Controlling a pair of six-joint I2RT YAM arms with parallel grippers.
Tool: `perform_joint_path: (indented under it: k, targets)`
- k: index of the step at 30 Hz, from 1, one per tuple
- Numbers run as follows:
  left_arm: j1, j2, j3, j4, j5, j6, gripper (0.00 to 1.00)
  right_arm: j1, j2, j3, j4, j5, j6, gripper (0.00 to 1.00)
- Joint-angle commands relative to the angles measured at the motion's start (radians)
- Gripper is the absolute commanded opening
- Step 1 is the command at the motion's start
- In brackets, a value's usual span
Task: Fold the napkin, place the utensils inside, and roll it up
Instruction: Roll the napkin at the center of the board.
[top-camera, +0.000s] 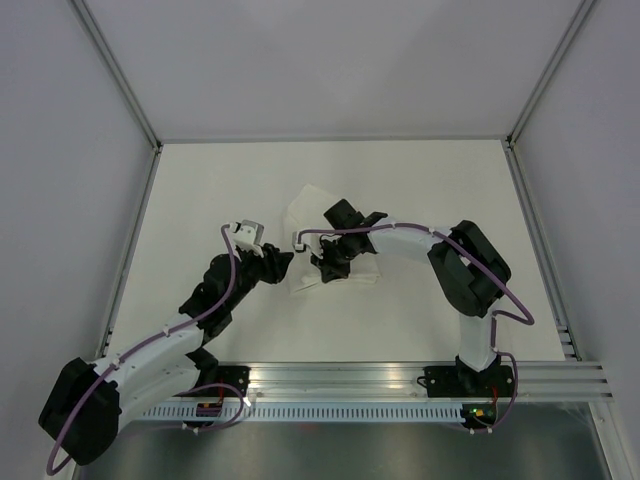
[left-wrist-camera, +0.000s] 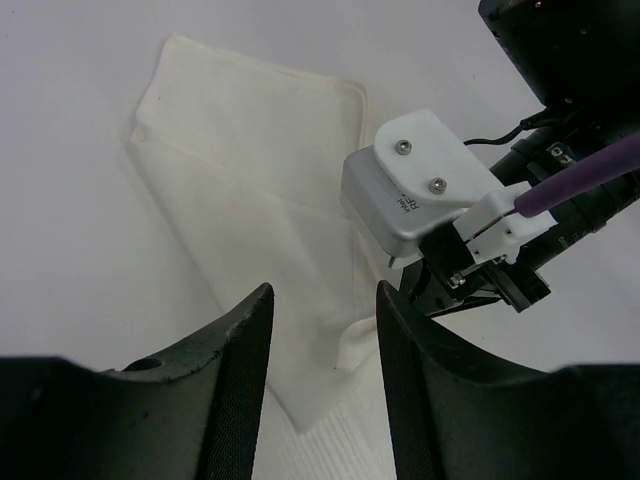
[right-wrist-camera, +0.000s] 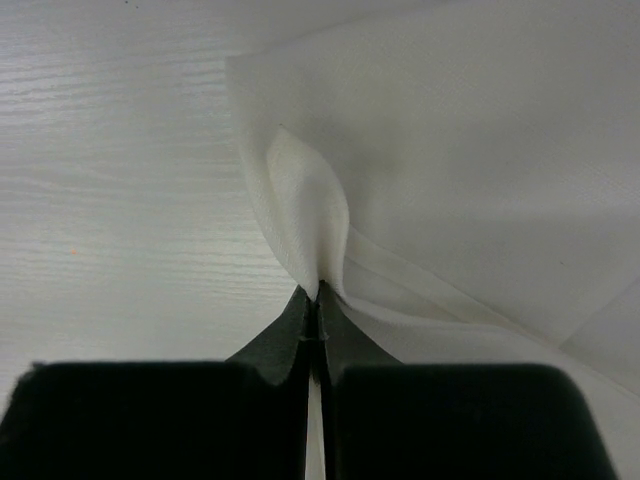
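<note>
The white napkin (top-camera: 306, 216) lies folded in layers at the table's middle. It also shows in the left wrist view (left-wrist-camera: 250, 180) and the right wrist view (right-wrist-camera: 450, 150). My right gripper (top-camera: 324, 266) is shut on a pinched-up fold at the napkin's near edge (right-wrist-camera: 318, 292), lifting a small peak of cloth. My left gripper (top-camera: 284, 262) is open just left of it, its jaws (left-wrist-camera: 322, 295) in the air well above the table beside the napkin's left edge. The right wrist's white camera block (left-wrist-camera: 420, 185) is close in front of the left jaws. No utensils are in view.
The white table (top-camera: 200, 200) is enclosed by grey walls with metal posts at the back corners (top-camera: 158, 146). An aluminium rail (top-camera: 380, 378) carrying both arm bases runs along the near edge.
</note>
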Motion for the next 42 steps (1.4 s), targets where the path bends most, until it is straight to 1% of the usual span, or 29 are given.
perform_joint_path:
  k: [1,4,8,11,12,14,15,18,23,28,31,34,35,37,38,39,40,42]
  targets:
    - [-0.017,-0.019,-0.009,0.026,-0.006,0.047,0.52,-0.012,0.033,-0.013,-0.128,-0.003,-0.004,0.04]
    - [-0.027,-0.008,-0.003,0.019,-0.012,0.055,0.53,-0.028,0.053,0.004,-0.153,-0.015,-0.017,0.04]
    - [-0.031,-0.007,0.0,0.016,-0.029,0.063,0.54,-0.032,0.035,-0.011,-0.119,-0.009,0.006,0.09]
    - [-0.032,-0.005,0.008,0.008,-0.024,0.061,0.54,-0.032,0.032,-0.004,-0.122,-0.007,0.009,0.21]
    - [-0.032,-0.007,0.012,0.002,-0.024,0.061,0.54,-0.032,0.027,-0.004,-0.124,-0.003,0.009,0.31]
    - [-0.031,-0.008,0.016,0.002,-0.026,0.061,0.55,-0.033,0.018,-0.004,-0.118,0.0,0.01,0.41]
    - [-0.032,-0.01,0.014,0.003,-0.026,0.061,0.56,-0.033,0.004,-0.01,-0.116,0.0,0.01,0.48]
    - [-0.032,-0.002,0.017,0.008,-0.03,0.064,0.56,-0.033,-0.022,-0.025,-0.098,0.005,0.021,0.59]
    - [-0.031,0.004,0.023,0.011,-0.03,0.063,0.56,-0.033,-0.062,-0.034,-0.073,0.035,0.024,0.67]
    - [-0.032,-0.007,0.023,0.005,-0.035,0.06,0.56,-0.033,-0.132,-0.064,-0.032,0.078,0.01,0.69]
    - [-0.031,-0.013,0.025,0.002,-0.047,0.06,0.56,-0.032,-0.207,-0.117,0.019,0.115,-0.005,0.71]
    - [-0.032,-0.02,0.025,0.002,-0.064,0.057,0.57,-0.033,-0.292,-0.194,0.082,0.155,-0.036,0.73]
    - [-0.032,-0.019,0.025,0.002,-0.07,0.054,0.57,-0.033,-0.341,-0.25,0.108,0.17,-0.051,0.73]
    - [-0.032,-0.022,0.028,-0.001,-0.084,0.046,0.57,-0.033,-0.395,-0.323,0.21,0.218,-0.097,0.75]
    - [-0.031,-0.023,0.029,-0.001,-0.098,0.043,0.57,-0.033,-0.446,-0.4,0.252,0.238,-0.114,0.77]
    - [-0.031,-0.025,0.031,-0.006,-0.104,0.04,0.57,-0.032,-0.468,-0.436,0.325,0.252,-0.131,0.77]
    - [-0.031,-0.025,0.031,-0.009,-0.121,0.035,0.57,-0.032,-0.505,-0.5,0.356,0.281,-0.163,0.78]
    - [-0.032,-0.027,0.034,-0.007,-0.132,0.03,0.57,-0.021,-0.533,-0.556,0.445,0.305,-0.177,0.78]
